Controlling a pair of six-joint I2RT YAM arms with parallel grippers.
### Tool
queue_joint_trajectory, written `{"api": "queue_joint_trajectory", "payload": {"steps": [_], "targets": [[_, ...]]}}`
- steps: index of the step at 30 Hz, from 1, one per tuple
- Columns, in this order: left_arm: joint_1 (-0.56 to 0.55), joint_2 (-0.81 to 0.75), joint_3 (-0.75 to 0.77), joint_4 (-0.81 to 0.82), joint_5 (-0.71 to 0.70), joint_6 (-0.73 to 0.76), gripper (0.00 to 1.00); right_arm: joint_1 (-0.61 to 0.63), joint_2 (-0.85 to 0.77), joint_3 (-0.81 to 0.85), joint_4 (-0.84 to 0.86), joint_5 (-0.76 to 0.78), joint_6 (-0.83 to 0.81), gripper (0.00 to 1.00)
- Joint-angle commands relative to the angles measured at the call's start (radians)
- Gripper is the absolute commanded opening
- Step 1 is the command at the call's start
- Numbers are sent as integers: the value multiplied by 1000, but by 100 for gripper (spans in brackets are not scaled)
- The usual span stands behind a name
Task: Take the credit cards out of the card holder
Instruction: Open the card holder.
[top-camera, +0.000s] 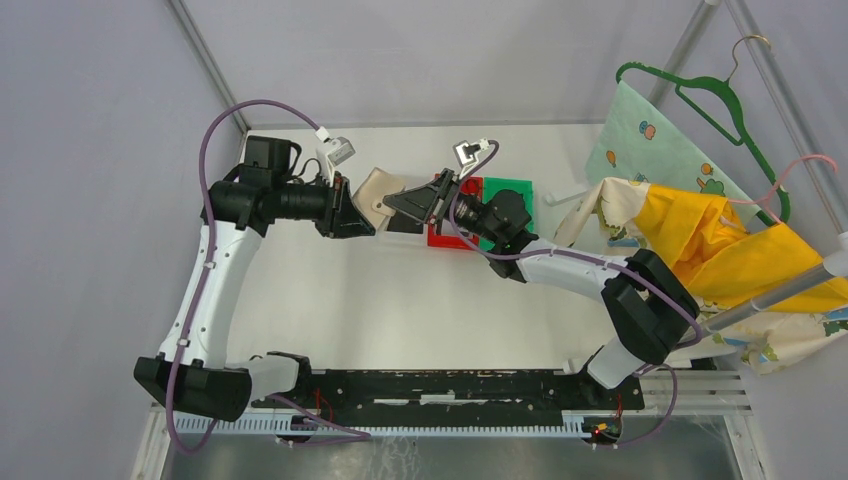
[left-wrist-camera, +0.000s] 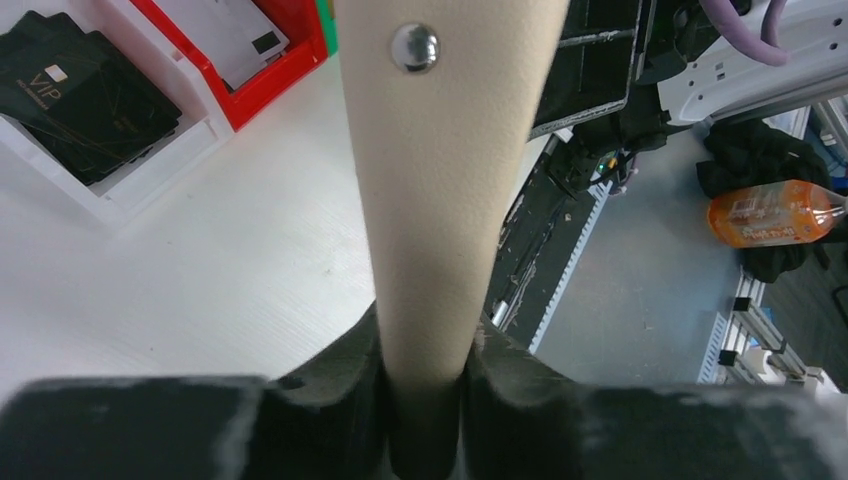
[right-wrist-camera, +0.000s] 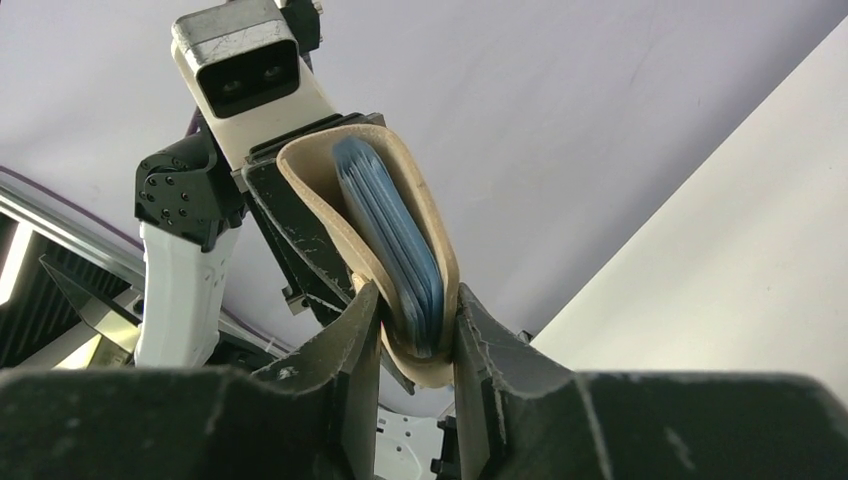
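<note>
The tan card holder (top-camera: 383, 199) is held up over the far middle of the table between both arms. My left gripper (top-camera: 352, 213) is shut on one end; its wrist view shows the holder's tan back (left-wrist-camera: 440, 200) with a metal snap rising from between the jaws (left-wrist-camera: 425, 352). My right gripper (top-camera: 416, 204) is shut on the other end, both fingers pressing the holder's tan walls (right-wrist-camera: 438, 245) around (right-wrist-camera: 410, 322). Blue-grey layers (right-wrist-camera: 390, 230) fill the open mouth; whether they are credit cards I cannot tell. A pale card (left-wrist-camera: 225, 35) lies in the red bin (left-wrist-camera: 275, 80).
Red (top-camera: 450, 238) and green (top-camera: 515, 195) bins sit under the right wrist. A white bin (left-wrist-camera: 150, 175) holds black cards (left-wrist-camera: 85, 95). Yellow and patterned clothes (top-camera: 700, 235) and a green hanger (top-camera: 715, 95) crowd the right side. An orange bottle (left-wrist-camera: 770, 215) lies beyond the table.
</note>
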Motion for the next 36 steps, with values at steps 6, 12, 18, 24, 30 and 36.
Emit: {"api": "queue_joint_trajectory", "payload": {"steps": [6,12,18,24,30,36], "targets": [[1,-33,43,85,140,-97,83,1,-63,-83,402,51,-33,21],[1,-39,33,246,246,-320,73,11,-58,-89,455,68,-58,14],[1,-33,8,254,243,-319,31,18,-59,-84,464,101,-64,21],[0,-51,2,245,163,-269,2,32,-12,-12,434,113,-17,72],[0,-87,13,234,127,-219,2,56,-5,13,351,146,-41,70],[-1,-90,18,174,163,-123,2,55,-2,-26,421,185,5,21]]}}
